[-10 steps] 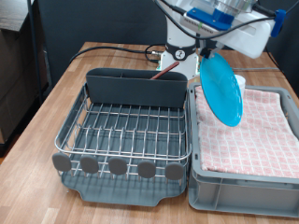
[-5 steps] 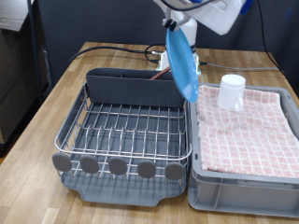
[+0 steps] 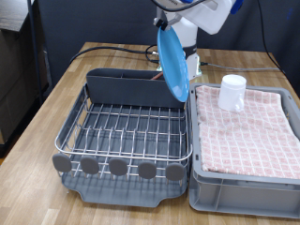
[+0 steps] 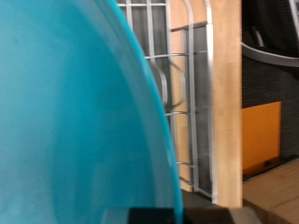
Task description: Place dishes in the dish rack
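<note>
Off-task items you're seeing:
1 grey crate (image 3: 208, 190) lined with pink checkered cloth (image 3: 253, 136) is sitting on the wooden table (image 3: 56, 103).

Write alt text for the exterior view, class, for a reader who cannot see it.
A robot gripper hangs a light-blue plate on edge above the wire dish rack. To the exterior view's right, a white cup stands on pink checkered cloth in a grey crate.

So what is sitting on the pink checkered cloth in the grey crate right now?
On the pink checkered cloth only a plain white cup stands, upside down, near the far edge. The round light-blue plate hangs from the claw beside it.
</note>
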